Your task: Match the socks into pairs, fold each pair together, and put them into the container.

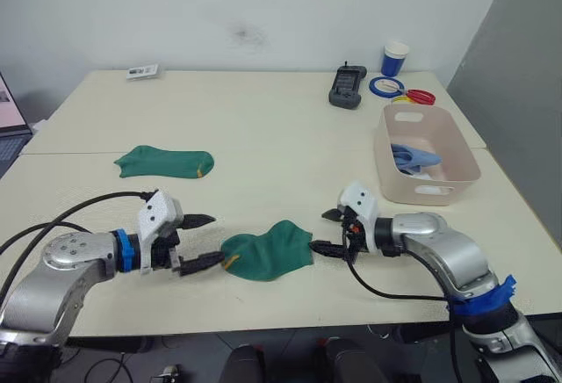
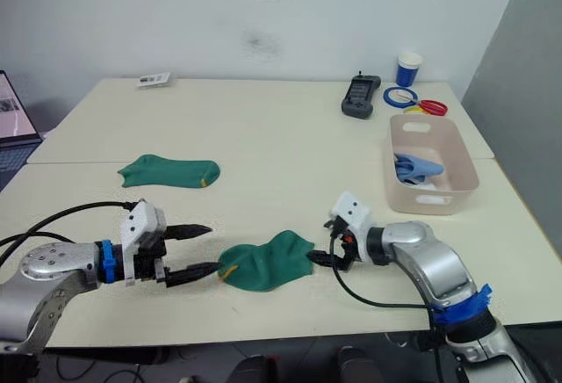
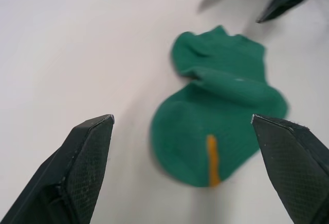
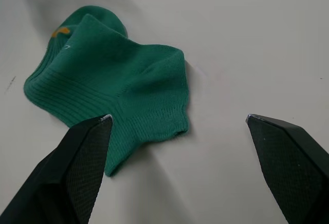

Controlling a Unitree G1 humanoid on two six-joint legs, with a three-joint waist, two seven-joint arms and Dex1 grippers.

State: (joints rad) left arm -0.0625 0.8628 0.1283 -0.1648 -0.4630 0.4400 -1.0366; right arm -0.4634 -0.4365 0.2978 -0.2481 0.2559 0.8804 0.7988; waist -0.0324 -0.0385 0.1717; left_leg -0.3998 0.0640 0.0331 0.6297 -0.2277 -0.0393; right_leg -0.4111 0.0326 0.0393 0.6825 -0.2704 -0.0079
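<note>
Nearest the robot, a crumpled dark green sock (image 1: 268, 250) with a yellow mark lies on the cream tabletop (image 1: 263, 128); all places here are given relative to this sock. The left end effector (image 1: 202, 241) sits just to its left, fingers spread, the lower fingertip at the sock's toe end. The right end effector (image 1: 327, 230) sits just to its right, fingers spread, pinching nothing. Farther back and to the left, well apart, a second dark green sock (image 1: 164, 162) lies flat. Back and to the right stands the pale pink-beige container (image 1: 425, 154), holding light blue socks (image 1: 413, 156) over something white; the contents cannot be counted. Beyond the container lie a black handheld device (image 1: 348, 87), blue, yellow and red rings (image 1: 401, 92) and a blue-and-white cup (image 1: 394, 59). At the far left edge rests a small flat white object (image 1: 141, 71).
</note>
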